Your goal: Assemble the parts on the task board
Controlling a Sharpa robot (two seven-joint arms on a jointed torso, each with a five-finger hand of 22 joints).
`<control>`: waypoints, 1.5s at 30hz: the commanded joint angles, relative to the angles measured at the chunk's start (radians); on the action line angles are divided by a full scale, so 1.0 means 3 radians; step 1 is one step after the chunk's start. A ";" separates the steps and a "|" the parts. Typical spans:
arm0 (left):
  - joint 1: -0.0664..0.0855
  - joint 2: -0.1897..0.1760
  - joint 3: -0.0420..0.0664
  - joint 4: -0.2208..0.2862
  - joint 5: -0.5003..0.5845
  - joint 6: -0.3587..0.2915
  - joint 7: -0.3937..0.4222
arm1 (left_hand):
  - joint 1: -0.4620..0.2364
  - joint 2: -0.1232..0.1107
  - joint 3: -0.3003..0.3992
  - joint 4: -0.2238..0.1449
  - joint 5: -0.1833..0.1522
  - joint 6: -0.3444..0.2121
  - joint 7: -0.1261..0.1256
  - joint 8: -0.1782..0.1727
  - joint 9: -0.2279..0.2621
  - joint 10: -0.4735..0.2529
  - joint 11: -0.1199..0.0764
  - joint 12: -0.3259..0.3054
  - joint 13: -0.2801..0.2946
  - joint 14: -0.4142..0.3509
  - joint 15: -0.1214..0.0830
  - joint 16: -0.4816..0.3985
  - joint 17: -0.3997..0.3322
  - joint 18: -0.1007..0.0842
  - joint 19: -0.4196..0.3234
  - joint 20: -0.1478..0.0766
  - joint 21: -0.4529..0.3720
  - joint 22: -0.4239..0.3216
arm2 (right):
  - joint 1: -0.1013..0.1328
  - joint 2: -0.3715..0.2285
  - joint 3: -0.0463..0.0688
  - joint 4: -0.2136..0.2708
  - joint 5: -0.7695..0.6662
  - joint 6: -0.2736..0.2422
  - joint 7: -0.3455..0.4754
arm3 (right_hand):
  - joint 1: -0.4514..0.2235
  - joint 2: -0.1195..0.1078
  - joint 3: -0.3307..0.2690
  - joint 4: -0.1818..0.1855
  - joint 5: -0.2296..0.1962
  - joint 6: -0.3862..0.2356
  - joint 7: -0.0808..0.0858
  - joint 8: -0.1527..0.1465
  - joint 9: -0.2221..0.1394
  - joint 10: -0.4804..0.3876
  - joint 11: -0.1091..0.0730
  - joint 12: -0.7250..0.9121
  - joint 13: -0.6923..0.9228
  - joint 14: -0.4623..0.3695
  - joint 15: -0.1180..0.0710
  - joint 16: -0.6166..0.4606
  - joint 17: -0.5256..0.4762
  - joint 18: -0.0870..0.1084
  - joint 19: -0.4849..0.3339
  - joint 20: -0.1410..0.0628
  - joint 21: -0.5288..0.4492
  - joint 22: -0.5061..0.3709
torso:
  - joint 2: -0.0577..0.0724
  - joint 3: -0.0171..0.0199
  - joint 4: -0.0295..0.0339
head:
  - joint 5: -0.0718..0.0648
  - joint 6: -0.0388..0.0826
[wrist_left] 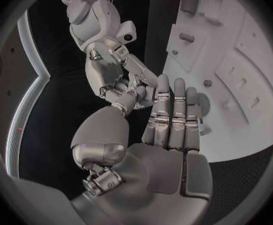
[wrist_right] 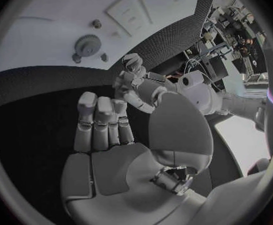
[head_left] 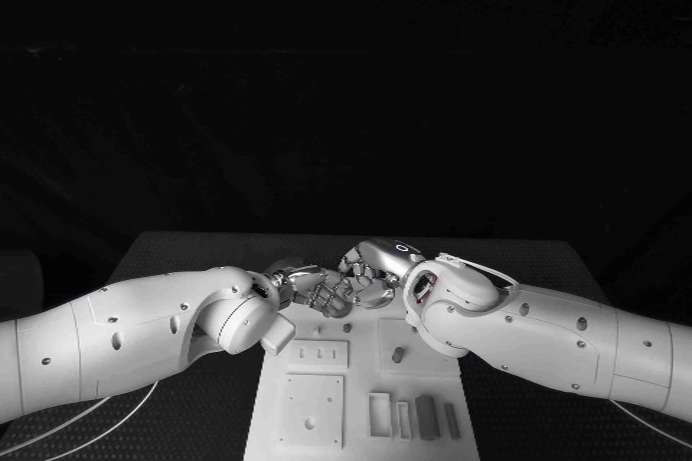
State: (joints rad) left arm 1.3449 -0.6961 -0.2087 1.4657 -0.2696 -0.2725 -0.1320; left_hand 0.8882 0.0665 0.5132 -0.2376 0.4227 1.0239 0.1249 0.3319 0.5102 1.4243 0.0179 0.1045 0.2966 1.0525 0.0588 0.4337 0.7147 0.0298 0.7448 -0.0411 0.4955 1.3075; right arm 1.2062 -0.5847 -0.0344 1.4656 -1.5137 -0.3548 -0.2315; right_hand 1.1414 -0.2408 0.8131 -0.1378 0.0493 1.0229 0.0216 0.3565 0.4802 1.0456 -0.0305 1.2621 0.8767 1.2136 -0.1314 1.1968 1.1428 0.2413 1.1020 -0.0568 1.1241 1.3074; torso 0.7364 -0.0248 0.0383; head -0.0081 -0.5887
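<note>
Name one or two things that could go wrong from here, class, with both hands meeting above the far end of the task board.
1. The left robot hand and right robot hand are very close together, fingers apparently touching; they could collide or tangle.
2. Neither visibly holds a part, and the grey parts lie at the near end of the task board, between the forearms, so reaching back might sweep them.

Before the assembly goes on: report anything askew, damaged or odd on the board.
Nothing stands out. The task board lies flat with grey parts lined up near its front edge. Left hand and right hand meet above its far end, holding nothing visible.
</note>
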 commanded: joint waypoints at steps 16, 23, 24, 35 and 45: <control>0.0004 0.0032 0.0012 0.0012 0.0050 -0.0079 0.0012 | -0.0149 0.0072 0.0072 -0.0170 0.0282 0.0207 -0.0157 0.0023 0.0077 0.0036 -0.0020 0.0045 0.0157 0.0017 0.0001 0.0000 0.0019 -0.0028 -0.0051 0.0004 0.0037 0.0064 | -0.0024 0.0017 -0.0013 0.0005 0.0035 0.0097 0.0064 | -0.0018 0.0013 0.0029 -0.0018 0.0007 0.0193 0.0192 -0.0006 0.0031 0.0010 0.0002 0.0008 -0.0007 -0.0006 -0.0004 0.0004 -0.0011 0.0068 0.0014 -0.0003 0.0009 0.0041 | 0.0001 0.0001 0.0000 | 0.0000 -0.0026; 0.0004 0.0029 0.0012 0.0015 0.0013 -0.0074 -0.0005 | -0.0104 0.0043 0.0094 -0.0163 0.0234 0.0208 -0.0154 0.0019 0.0089 0.0031 -0.0020 0.0045 0.0183 0.0017 -0.0001 0.0004 0.0025 -0.0030 -0.0050 0.0001 0.0052 0.0067 | -0.0024 0.0020 -0.0014 -0.0037 0.0143 0.0104 0.0097 | -0.0069 -0.0028 0.0022 -0.0004 0.0007 0.0150 0.0208 -0.0037 0.0015 -0.0022 0.0017 -0.0013 -0.0016 -0.0026 0.0009 -0.0013 -0.0022 0.0068 -0.0003 0.0004 -0.0006 0.0036 | 0.0002 0.0001 0.0000 | -0.0009 -0.0033; 0.0004 0.0029 0.0012 0.0014 -0.0011 -0.0072 -0.0011 | -0.0099 0.0040 0.0095 -0.0159 0.0219 0.0207 -0.0153 0.0018 0.0091 0.0030 -0.0020 0.0045 0.0188 0.0017 0.0000 0.0005 0.0026 -0.0032 -0.0051 0.0001 0.0054 0.0067 | -0.0024 0.0020 -0.0014 -0.0051 0.0186 0.0111 0.0123 | -0.0094 -0.0055 0.0014 0.0004 0.0005 0.0114 0.0220 -0.0060 0.0003 -0.0044 0.0029 -0.0026 -0.0021 -0.0043 0.0020 -0.0022 -0.0025 0.0068 -0.0015 0.0009 -0.0016 0.0033 | 0.0002 0.0000 -0.0001 | -0.0008 -0.0035; 0.0004 0.0009 0.0012 -0.0032 -0.0241 -0.0055 -0.0050 | -0.0042 0.0017 0.0107 -0.0108 -0.0008 0.0212 -0.0153 0.0008 0.0117 0.0026 -0.0021 0.0040 0.0240 0.0025 -0.0003 0.0010 0.0032 -0.0040 -0.0063 -0.0001 0.0075 0.0065 | -0.0024 -0.0034 -0.0019 -0.0083 0.0459 -0.0317 0.0359 | -0.0384 -0.0176 -0.0601 -0.0115 0.0259 -0.0728 0.0544 -0.0498 -0.0184 -0.0444 0.0341 -0.0081 -0.0081 -0.0362 0.0316 -0.0133 -0.0087 0.0066 -0.0314 0.0181 -0.0216 0.0015 | 0.0002 0.0004 -0.0001 | -0.0004 -0.0047; 0.0004 -0.0039 0.0011 -0.0123 -0.0487 0.0222 -0.0282 | -0.0018 0.0011 0.0111 -0.0107 -0.0027 0.0226 -0.0159 0.0014 0.0132 0.0040 -0.0026 0.0045 0.0256 0.0041 -0.0009 0.0019 0.0037 -0.0047 -0.0078 -0.0002 0.0078 0.0066 | -0.0020 -0.0267 -0.0007 -0.0100 0.1066 -0.0580 0.0874 | -0.0642 -0.0193 -0.1020 -0.0094 0.0016 -0.0977 0.0644 -0.0575 -0.0197 -0.0731 0.0441 -0.0055 -0.0147 -0.0617 0.0418 -0.0148 -0.0122 0.0068 -0.0512 0.0273 -0.0363 0.0002 | 0.0000 0.0007 -0.0005 | 0.0022 -0.0050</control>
State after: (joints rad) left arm 1.3451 -0.7060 -0.2063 1.4331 -0.3508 -0.2722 -0.1675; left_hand 0.8706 0.0704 0.5469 -0.2761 0.4210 1.0468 0.1161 0.3321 0.5478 1.4333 0.0128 0.1113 0.3723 1.0561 0.0552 0.4336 0.7241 0.0229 0.7305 -0.0410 0.5148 1.3079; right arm 1.1998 -0.6545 -0.0388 1.4337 -1.2793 -0.4693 -0.0617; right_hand 0.9546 -0.2989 0.5119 -0.1681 0.0544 0.7555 0.1778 0.1855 0.4197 0.8335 0.1017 1.2461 0.8349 1.0350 -0.0057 1.1563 1.1081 0.2226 0.9533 0.0243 1.0195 1.3078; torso 0.7366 -0.0229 0.0382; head -0.0035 -0.6035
